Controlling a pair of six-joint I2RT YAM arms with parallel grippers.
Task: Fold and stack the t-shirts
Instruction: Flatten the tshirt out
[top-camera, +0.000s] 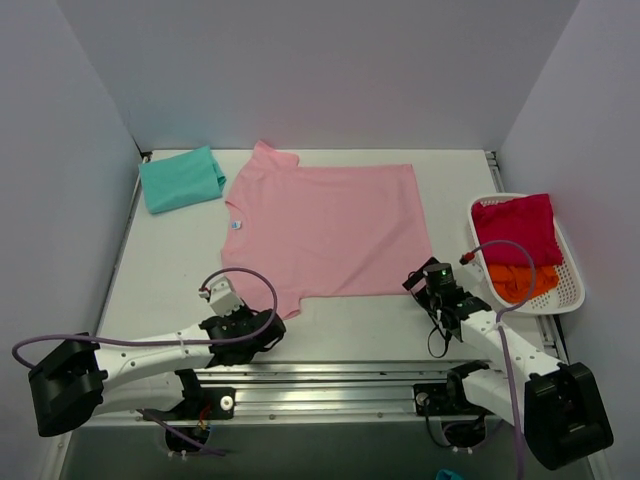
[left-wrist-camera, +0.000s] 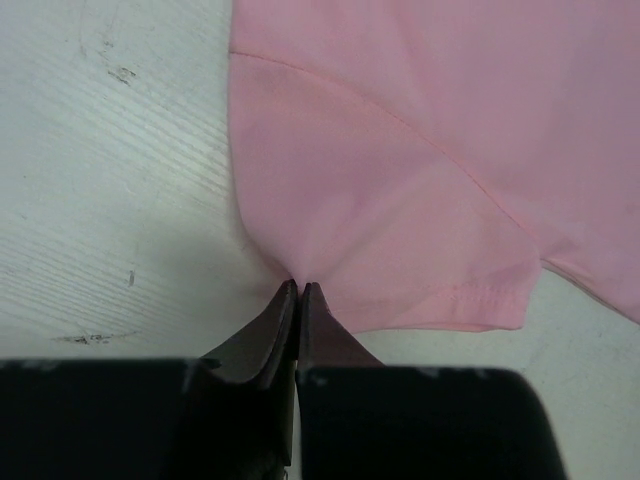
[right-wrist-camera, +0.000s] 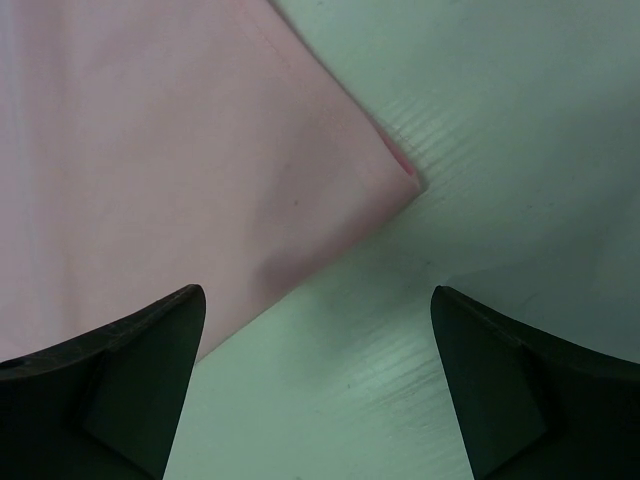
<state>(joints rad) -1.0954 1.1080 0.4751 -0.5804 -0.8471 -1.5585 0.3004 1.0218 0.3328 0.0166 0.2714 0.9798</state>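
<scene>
Much of orange t-shirt (top-camera: 521, 285) hidden under crimson t-shirt (top-camera: 515, 225), neck label (top-camera: 236, 225) seemingly unreadably small

The white table (top-camera: 165, 265) carries three things directly. A light pink t-shirt (top-camera: 330, 230) lies spread flat across its middle, collar toward the left and hem toward the right, with one sleeve pointing to the far side and the other to the near side. A teal t-shirt (top-camera: 180, 180), folded into a rough rectangle, lies in the far left corner, just beside the pink collar. A white mesh basket (top-camera: 535, 306) sits at the right edge, near the pink hem but apart from it. Seen close, the table's surface shows fine ridged lines and a few dark scuffs
</scene>
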